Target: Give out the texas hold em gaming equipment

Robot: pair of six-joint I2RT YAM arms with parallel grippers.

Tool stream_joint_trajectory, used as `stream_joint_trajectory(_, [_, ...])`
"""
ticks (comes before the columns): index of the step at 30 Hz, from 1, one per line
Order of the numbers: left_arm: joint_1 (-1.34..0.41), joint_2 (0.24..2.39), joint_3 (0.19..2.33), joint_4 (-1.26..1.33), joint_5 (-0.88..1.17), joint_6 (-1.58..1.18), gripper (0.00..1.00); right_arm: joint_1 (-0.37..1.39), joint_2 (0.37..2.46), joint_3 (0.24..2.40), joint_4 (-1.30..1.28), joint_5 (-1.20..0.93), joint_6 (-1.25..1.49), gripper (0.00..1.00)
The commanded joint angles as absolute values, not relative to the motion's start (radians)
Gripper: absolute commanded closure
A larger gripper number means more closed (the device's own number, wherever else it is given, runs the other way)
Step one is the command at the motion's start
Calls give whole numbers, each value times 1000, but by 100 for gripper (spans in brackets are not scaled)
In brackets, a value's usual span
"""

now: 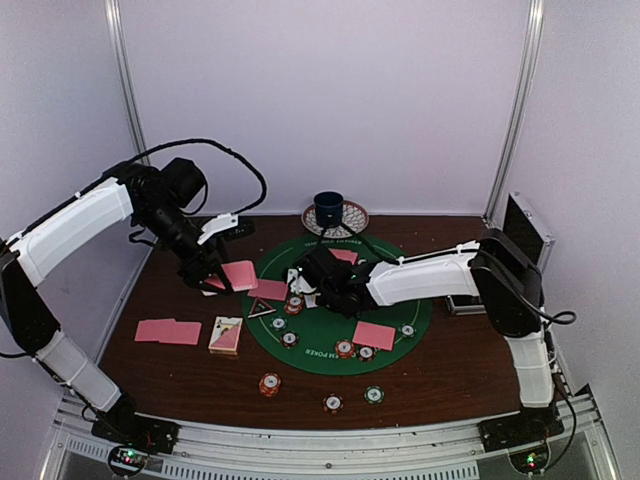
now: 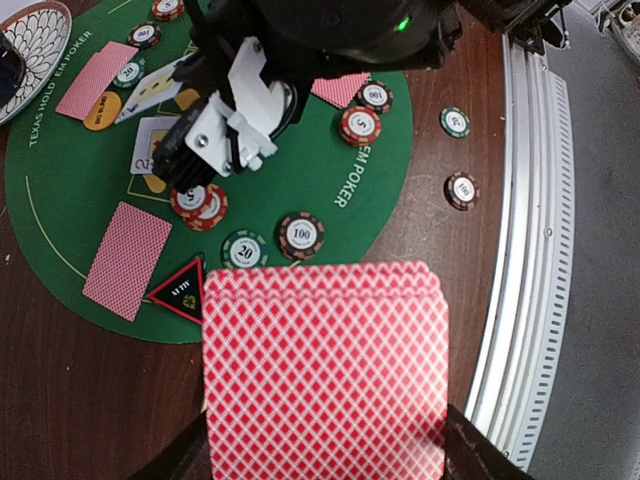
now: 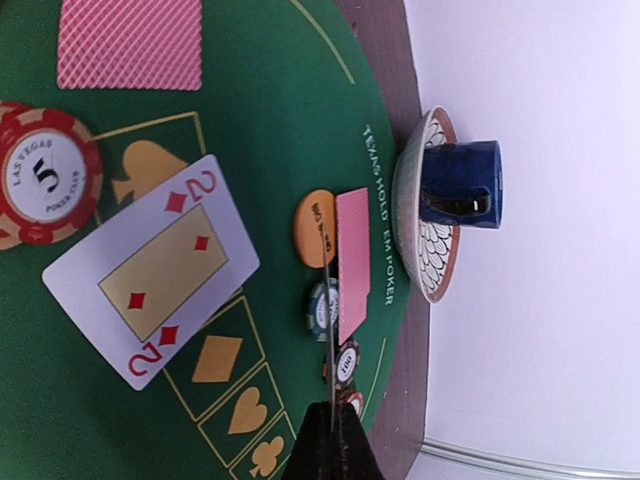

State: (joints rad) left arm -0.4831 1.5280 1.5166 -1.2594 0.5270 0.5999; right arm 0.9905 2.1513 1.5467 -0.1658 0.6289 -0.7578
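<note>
Cards in both grippers at the green mat (image 2: 80, 200).
We saw the left gripper (image 1: 208, 278) with jaws pinching a fanned stack of pink-backed cards (image 2: 325, 370) at the mat's left edge. The right gripper (image 3: 330, 435) had jaws pressed together on a single card (image 3: 328, 300), seen edge-on, over the mat's middle. A two of diamonds (image 3: 150, 270) lay face up on the mat beside a red chip (image 3: 45, 175). Loose chips (image 1: 269, 384) sat on the surface (image 1: 430, 385) off the mat's near edge.

Smooth, faintly shiny dark wood-look tabletop (image 1: 430, 385); matt green felt mat (image 2: 70, 200); slick coated-paper cards (image 2: 325, 375); glossy plastic chips (image 3: 45, 175); glazed ceramic saucer (image 3: 435, 265) and cup (image 3: 470, 170)
</note>
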Motion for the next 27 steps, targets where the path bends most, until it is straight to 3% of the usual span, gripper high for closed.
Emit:
stream_joint_trajectory(1, [-471,1500,1526,-1270,557,596,100,992,2177,1530,-130,609,-798,100])
stream_joint_trajectory(7, [-471,1505,1528,-1271,557,598,100,992,2174,1548,-269,521,-701,97])
stream_joint_trajectory(8, [-471,1506,1530,-1272,558,598,100,993,2167,1546,-279,512,-689,91])
stream_joint_trajectory(12, [-471,1513,1536,-1272,560,598,100,996,2133,1518,-286,498,-654,47])
stream_joint_trajectory(18, [-471,1513,1543,-1276,558,601,100,990,2059,1509,-272,511,-588,4])
stream_joint_trajectory(27, [-471,1512,1542,-1275,557,604,100,933,1933,1606,-363,540,-184,1])
